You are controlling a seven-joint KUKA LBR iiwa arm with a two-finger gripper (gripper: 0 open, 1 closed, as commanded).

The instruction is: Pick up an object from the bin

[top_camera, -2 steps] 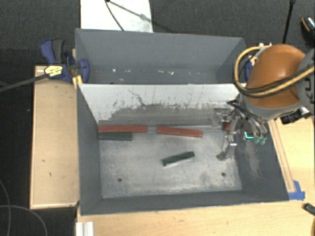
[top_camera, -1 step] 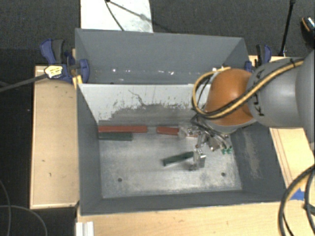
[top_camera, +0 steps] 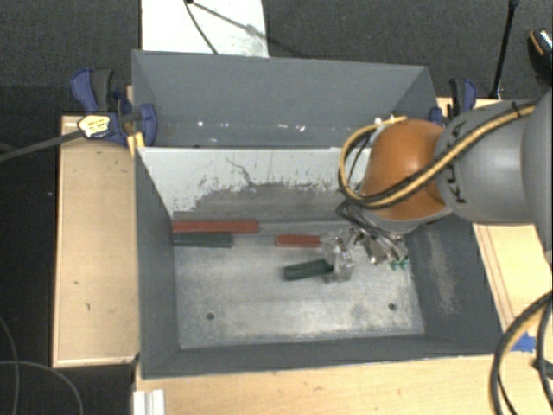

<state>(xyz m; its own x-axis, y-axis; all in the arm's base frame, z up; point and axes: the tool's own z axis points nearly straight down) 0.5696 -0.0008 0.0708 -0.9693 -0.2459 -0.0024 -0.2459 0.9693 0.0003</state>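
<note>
Grey bin [top_camera: 259, 314] floor: gripper [top_camera: 340, 264] at a dark green bar's [top_camera: 302, 272] right end, spread or closed cannot be told; red bar [top_camera: 298, 241] behind.

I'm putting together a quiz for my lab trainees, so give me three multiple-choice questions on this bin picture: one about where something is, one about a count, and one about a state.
1. Where in the bin is the hand?
A. Against the left wall
B. Right of centre, at the right end of a small dark piece
C. Outside, above the rim

2. How many reddish-brown bars are in the bin?
A. Two
B. Four
C. None

3. How does the long reddish-brown bar rest?
A. Standing on end
B. Lying flat at the foot of the back wall, beside a dark green bar
C. Leaning out over the rim

Answers:
1 B: the hand is low in the bin by that piece's right end.
2 A: there is the long one and a short reddish-brown bar.
3 B: its whole length lies along the floor.
</note>
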